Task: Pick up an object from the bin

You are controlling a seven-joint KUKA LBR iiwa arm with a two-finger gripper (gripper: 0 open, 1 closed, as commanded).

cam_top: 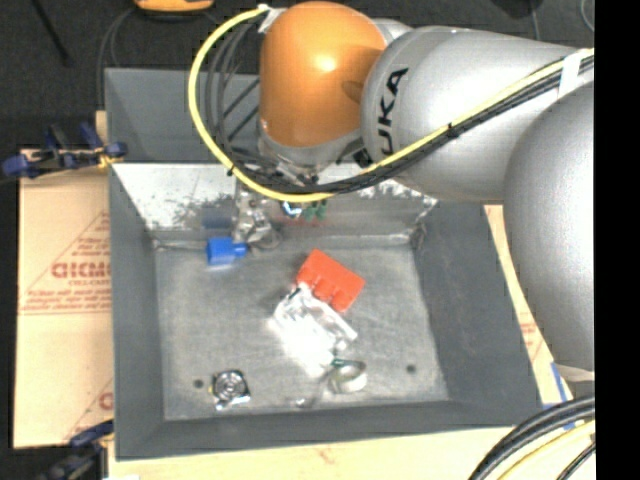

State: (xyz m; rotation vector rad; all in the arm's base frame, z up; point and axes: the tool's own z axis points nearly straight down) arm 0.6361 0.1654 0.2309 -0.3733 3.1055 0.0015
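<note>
While the gripper (255,220) hangs low at the back of the bin (135,298), up and to the left of the red block (330,278), the step in hand looks like the approach to a pick and not yet a lift. Whether the gripper is open or closed I cannot tell, as its tip is small and partly hidden under the orange wrist cover.

A small blue block (225,252) lies farther left of the red block and a little behind it, close by the gripper's tip. It is the likeliest thing to be picked, though nothing can be seen held. I cannot tell whether the two touch.

By my judgement, the next move calls for centring the gripper on the blue block, closing on it, and rising straight up clear of the back wall.

Four other things lie on the bin floor:
- the red block, near the middle
- a crumpled clear wrapper (310,330), touching the red block's near side
- a small ring (348,376), nearer the front than the red block and just past the wrapper
- a small shiny metal piece (230,388), well to the front left of the red block
</note>
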